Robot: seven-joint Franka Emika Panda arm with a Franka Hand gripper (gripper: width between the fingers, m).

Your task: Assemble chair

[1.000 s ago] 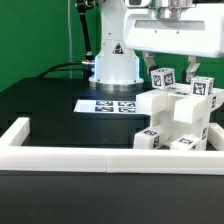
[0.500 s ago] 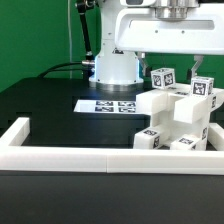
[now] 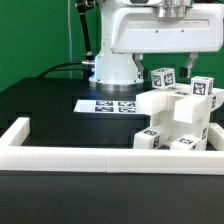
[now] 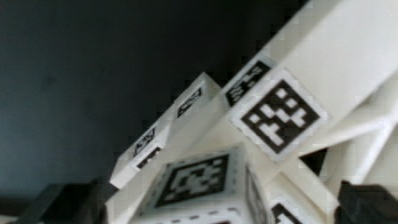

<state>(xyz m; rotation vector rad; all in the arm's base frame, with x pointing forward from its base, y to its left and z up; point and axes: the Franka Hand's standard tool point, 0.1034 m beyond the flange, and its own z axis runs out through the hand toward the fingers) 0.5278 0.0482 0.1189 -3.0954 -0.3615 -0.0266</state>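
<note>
White plastic chair [image 3: 178, 118], a blocky stepped stack of tagged parts, stands on the black table [image 3: 50, 110] at the exterior view's right, against the long white border rail [image 3: 100, 158]. The gripper [image 3: 167, 66] hangs directly above its tallest posts, jaws spread wide, holding nothing; the chair lies straight below.

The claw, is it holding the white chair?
No, the claw hangs open above the chair, its fingers gripping nothing.
</note>
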